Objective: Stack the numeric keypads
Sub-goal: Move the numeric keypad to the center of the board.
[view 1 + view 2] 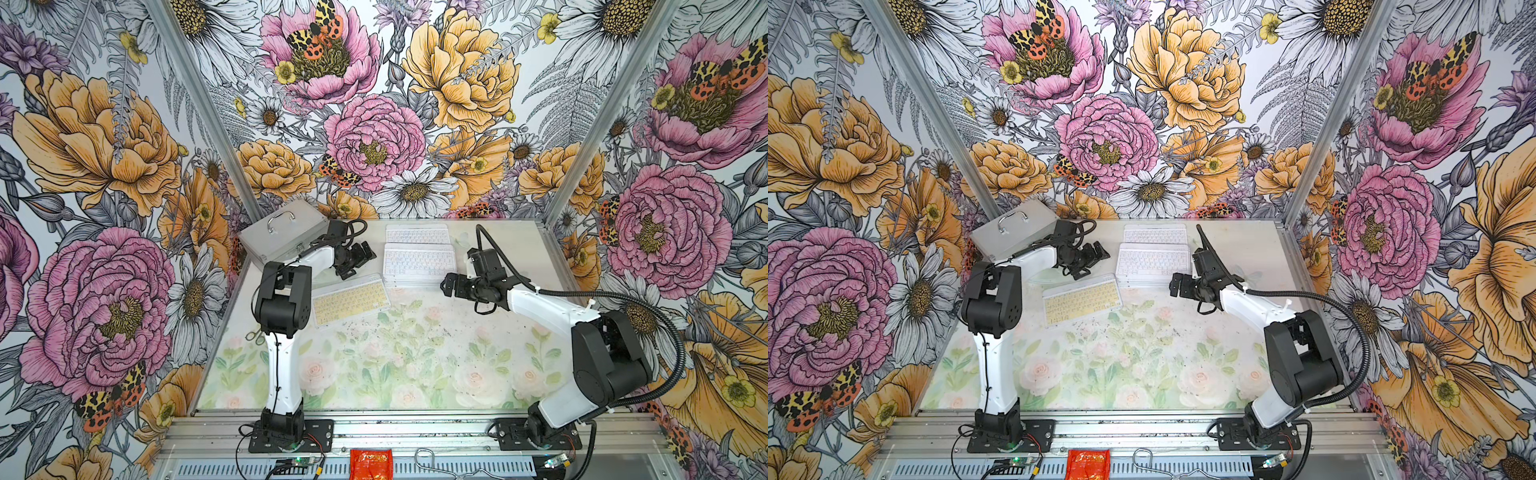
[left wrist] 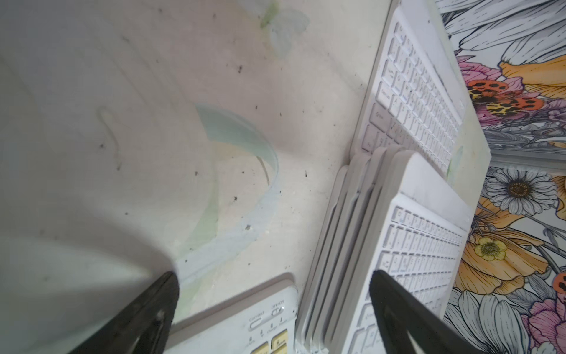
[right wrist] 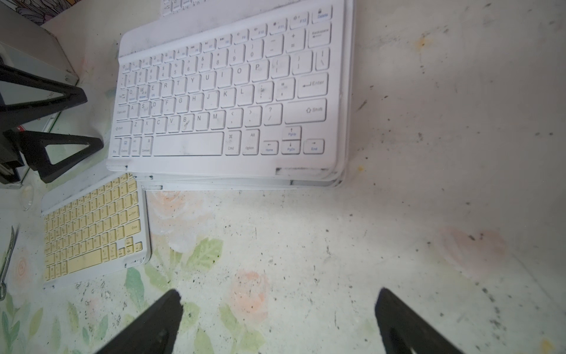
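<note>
A yellow-keyed keyboard (image 1: 351, 300) (image 1: 1081, 300) (image 3: 92, 226) lies flat and alone, left of centre. Behind it to the right, several white keyboards form a stack (image 1: 419, 264) (image 1: 1153, 262) (image 3: 226, 92) (image 2: 413, 260). One more white keyboard (image 1: 417, 234) (image 2: 419, 92) lies against the back edge. My left gripper (image 1: 359, 259) (image 1: 1094, 257) (image 2: 274, 279) hovers open over the yellow keyboard's far corner, beside the stack, holding nothing. Over bare table by the stack's front right corner, my right gripper (image 1: 446, 286) (image 1: 1175, 284) (image 3: 279, 292) also stands open and holds nothing.
A silver metal case (image 1: 282, 232) (image 1: 1013, 230) with a handle sits at the back left, close behind the left arm. Small scissors (image 1: 253, 334) lie near the left table edge. A red packet (image 1: 371, 463) and a wire hook (image 1: 428, 459) rest on the front rail.
</note>
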Motion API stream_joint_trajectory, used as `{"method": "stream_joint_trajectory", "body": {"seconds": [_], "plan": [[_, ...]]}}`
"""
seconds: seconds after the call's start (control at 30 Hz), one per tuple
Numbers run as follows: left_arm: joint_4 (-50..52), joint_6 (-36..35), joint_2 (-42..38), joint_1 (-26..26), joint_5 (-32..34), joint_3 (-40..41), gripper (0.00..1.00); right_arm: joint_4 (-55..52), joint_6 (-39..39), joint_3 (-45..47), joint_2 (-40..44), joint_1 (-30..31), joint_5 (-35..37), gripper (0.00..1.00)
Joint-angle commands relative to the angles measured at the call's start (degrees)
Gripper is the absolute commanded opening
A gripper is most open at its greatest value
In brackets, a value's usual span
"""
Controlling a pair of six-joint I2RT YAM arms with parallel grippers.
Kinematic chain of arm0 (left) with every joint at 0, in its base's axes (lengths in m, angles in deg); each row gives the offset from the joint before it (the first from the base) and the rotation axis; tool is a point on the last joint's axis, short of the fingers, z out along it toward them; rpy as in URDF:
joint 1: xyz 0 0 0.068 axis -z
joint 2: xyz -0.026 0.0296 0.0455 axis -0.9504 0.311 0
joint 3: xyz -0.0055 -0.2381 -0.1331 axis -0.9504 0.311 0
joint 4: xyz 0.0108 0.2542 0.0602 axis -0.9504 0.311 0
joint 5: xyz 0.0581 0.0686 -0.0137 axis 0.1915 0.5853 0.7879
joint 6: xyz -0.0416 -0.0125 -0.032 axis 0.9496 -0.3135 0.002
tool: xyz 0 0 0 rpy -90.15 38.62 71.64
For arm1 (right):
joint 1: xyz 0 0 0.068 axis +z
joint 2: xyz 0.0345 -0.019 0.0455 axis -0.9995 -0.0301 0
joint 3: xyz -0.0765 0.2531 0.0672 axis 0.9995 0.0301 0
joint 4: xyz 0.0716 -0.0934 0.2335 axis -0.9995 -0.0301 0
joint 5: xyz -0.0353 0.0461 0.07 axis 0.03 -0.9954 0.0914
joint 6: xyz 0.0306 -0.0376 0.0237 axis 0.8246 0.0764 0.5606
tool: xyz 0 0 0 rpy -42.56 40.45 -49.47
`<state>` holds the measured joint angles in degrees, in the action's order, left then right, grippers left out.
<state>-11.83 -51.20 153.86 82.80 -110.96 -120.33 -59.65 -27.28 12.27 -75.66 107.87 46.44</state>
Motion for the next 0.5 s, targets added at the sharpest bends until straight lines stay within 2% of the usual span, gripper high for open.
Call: {"method": "stream_joint_trajectory", "body": {"seconds": [0.0, 0.13, 0.47], "plan": [[-0.41, 1.0, -2.58, 0.6, -1.27, 2.88, 0.99, 0.81, 0.77, -0.05, 2.24, 0.46, 0.93, 1.0], [-0.51, 0.99, -5.04, 1.74, -1.15, 6.55, 0.99, 0.78, 0.55, 0.48, 2.79, 0.47, 1.35, 1.0], [-5.81, 3.27, -15.05, 4.64, -1.91, 22.68, 0.99, 0.86, 1.51, 1.22, 3.25, 0.47, 1.22, 1.0]]}}
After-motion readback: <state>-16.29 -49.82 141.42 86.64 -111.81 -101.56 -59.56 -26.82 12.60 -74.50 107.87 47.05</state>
